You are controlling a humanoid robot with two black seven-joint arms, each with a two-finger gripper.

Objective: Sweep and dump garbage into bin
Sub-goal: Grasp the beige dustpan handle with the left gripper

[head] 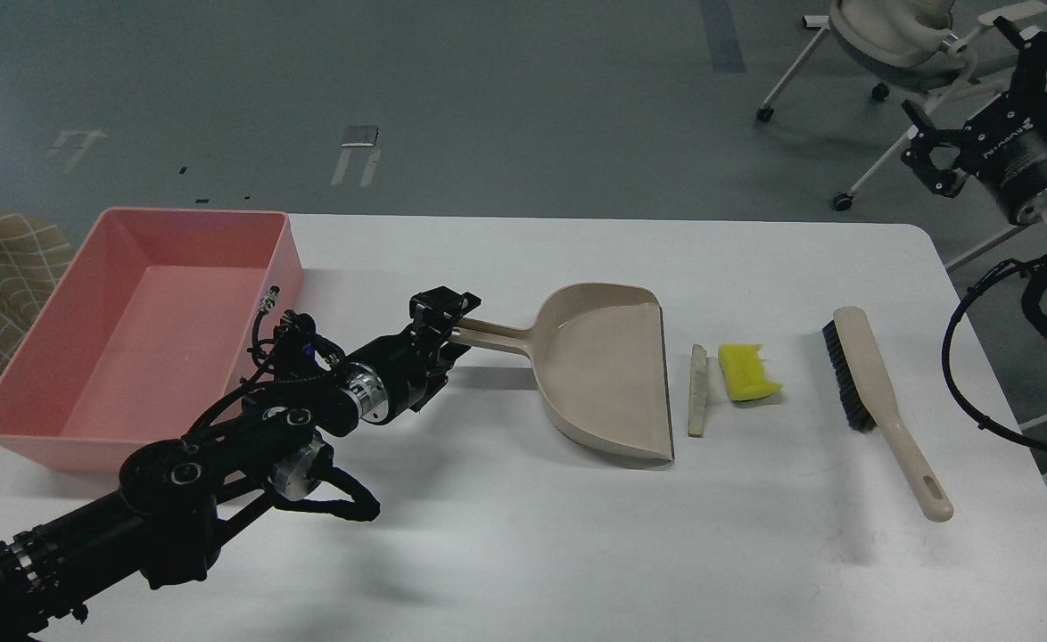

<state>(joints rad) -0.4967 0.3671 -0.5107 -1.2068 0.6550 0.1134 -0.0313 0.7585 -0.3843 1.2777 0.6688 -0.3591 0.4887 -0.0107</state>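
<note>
My left pincer (449,314) is at the end of the beige dustpan's (608,379) long handle, its fingers either side of the handle tip, apparently open around it, though the dark fingers are hard to tell apart; the dustpan lies flat on the white table (523,553) with its open mouth turned away from that pincer; just beyond the mouth lies the garbage: a thin whitish-beige slice (697,390) nearly parallel to the dustpan's front edge, close to it but apart, and just past the slice a bright yellow sponge chunk (746,372) showing a green underside; further from the dustpan on that same side rests the beige brush (880,406) with black bristles, its handle pointing toward me; on the dustpan's handle side, past my left arm, the pink bin (69,357) sits at the table's corner; my right pincer (992,107) hangs raised off the table edge beyond the brush, fingers spread wide, holding nothing
</note>
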